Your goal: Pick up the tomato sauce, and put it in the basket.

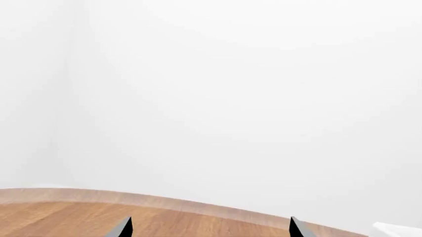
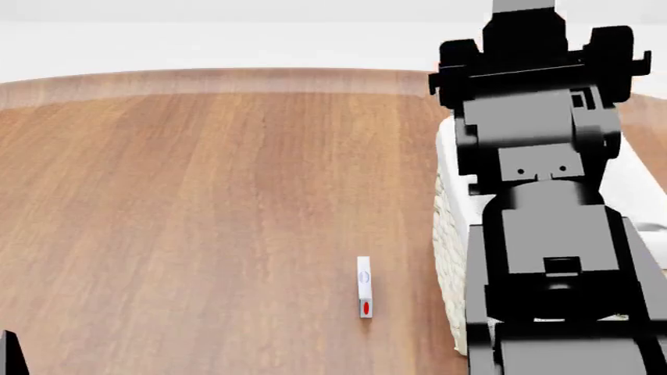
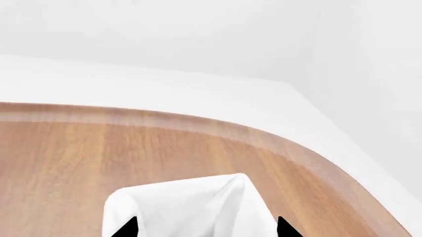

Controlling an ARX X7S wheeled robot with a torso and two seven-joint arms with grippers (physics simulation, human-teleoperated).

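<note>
The right end effector [image 3: 204, 229] hangs over the basket [image 2: 451, 258] at the table's [image 2: 208, 195] right side, its tips spread above the white cloth lining, nothing visible between them. The left end effector [image 1: 209, 228] is also spread and empty. No tomato sauce shows in any view, so I cannot tell where it is; a can falling unseen could strike the rim and tumble out.

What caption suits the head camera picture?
Right arm looms over the wicker basket on a wooden table.
</note>
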